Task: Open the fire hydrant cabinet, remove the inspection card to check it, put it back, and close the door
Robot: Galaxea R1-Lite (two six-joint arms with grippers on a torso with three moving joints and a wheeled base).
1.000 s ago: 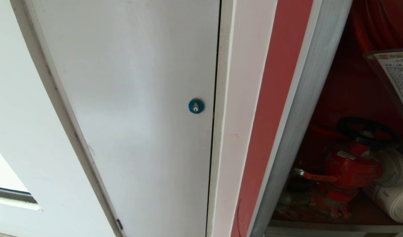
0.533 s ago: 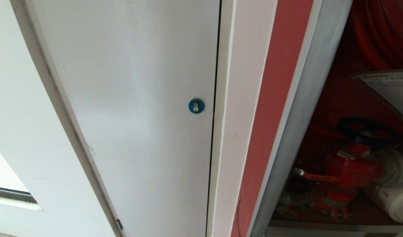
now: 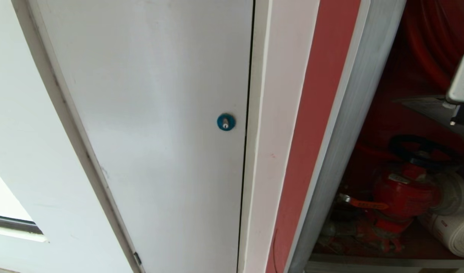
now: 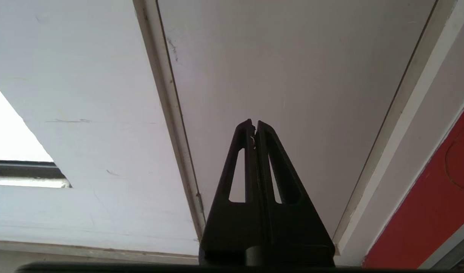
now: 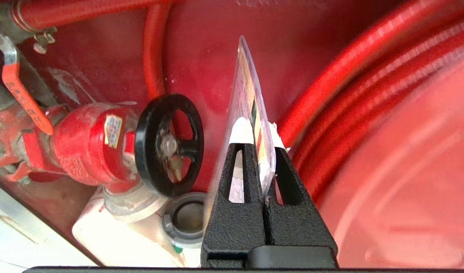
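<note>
The fire hydrant cabinet stands open at the right, with a silver frame and a red inside. Its red hydrant valve and white rolled hose sit low inside. My right gripper is inside the cabinet, shut on the inspection card. The card, in its clear sleeve, stands edge-on between the fingers. In the head view the card is seen nearly edge-on above the valve, beside my right wrist. My left gripper is shut and empty before a white panel. The door is in view.
A plain white door with a round blue lock fills the left. A black handwheel and a red coiled hose flank the card closely. A hose coupling lies below the handwheel.
The card has tipped from facing the head camera to nearly edge-on and has sunk lower in the cabinet. My right wrist has come into the head view at the right edge.
</note>
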